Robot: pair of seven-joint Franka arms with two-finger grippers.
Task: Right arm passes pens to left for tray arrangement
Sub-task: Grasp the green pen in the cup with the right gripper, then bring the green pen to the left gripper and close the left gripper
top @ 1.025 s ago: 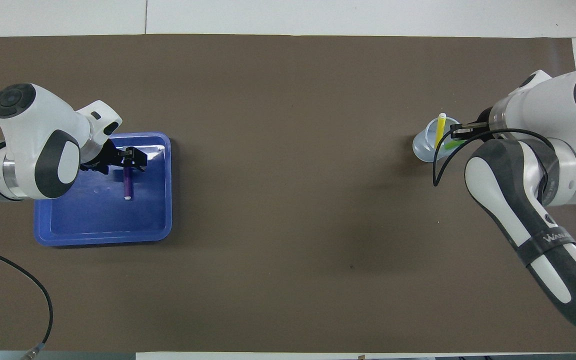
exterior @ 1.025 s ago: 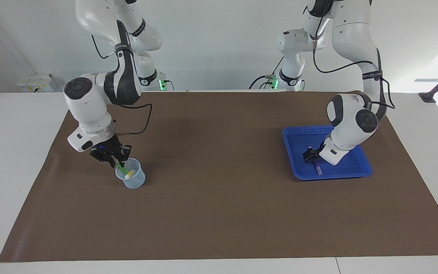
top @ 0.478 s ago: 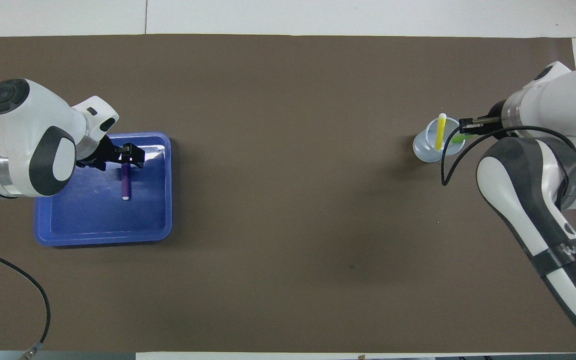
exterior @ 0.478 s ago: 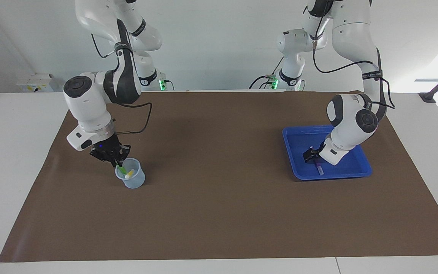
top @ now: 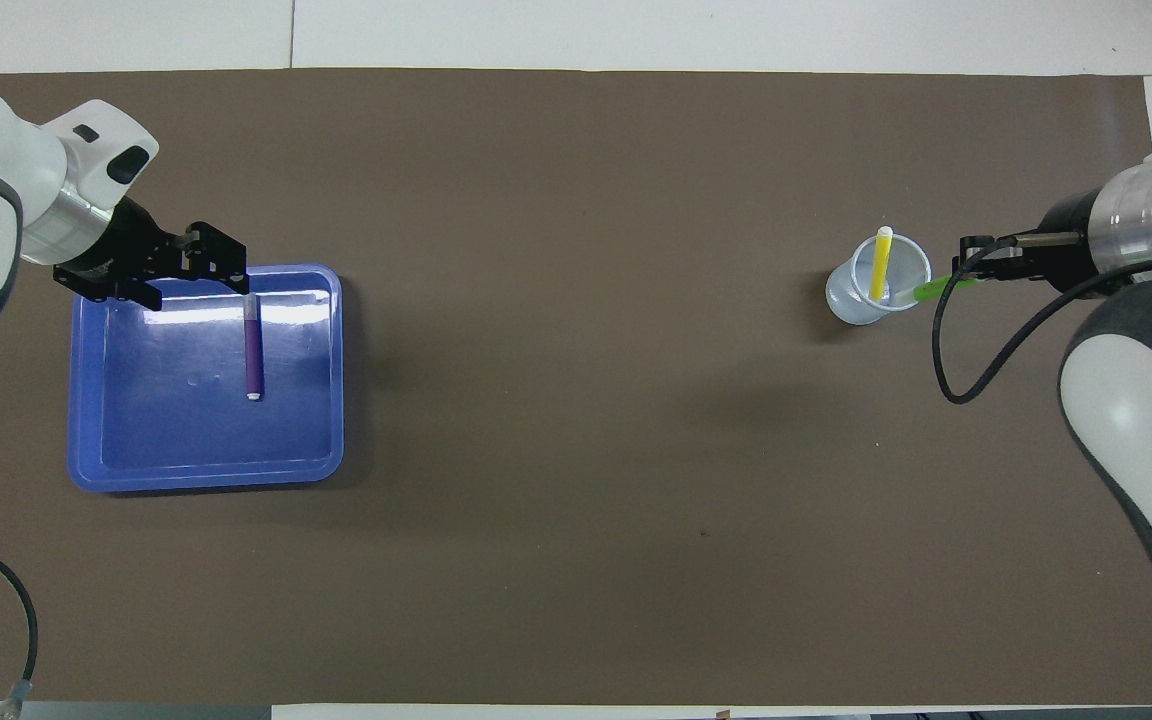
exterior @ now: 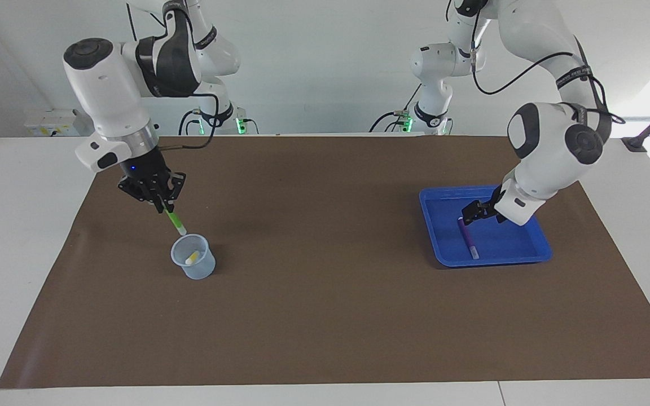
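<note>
- Fingertips of the right gripper (exterior: 158, 204) are clenched on the upper end of the green pen (exterior: 175, 221), which hangs tilted below them, clear of the cup (exterior: 193, 257) and over its rim on the side nearer to the robots.
- Green pen is a slim bright stick with a pale whitish lower end pointing down at the cup mouth.
- Yellow pen (top: 879, 265) leans inside the cup, its pale tip poking above the rim.
- Cup is small, clear bluish plastic, round and slightly tapered, standing upright on the mat toward the right arm's end of the table.
- Left gripper (exterior: 476, 211) hangs over the tray (exterior: 534, 248) with its fingers spread apart and nothing between them.
- Purple pen (exterior: 468, 237) lies flat on the tray floor, released, with one end below the spread fingers and the whitish end pointing away from the robots.
- Tray is shallow, glossy bright blue plastic, rectangular with rounded corners and a raised rim, sitting toward the left arm's end.
- Brown mat (exterior: 325, 316), matte and smooth, covers the white table.
</note>
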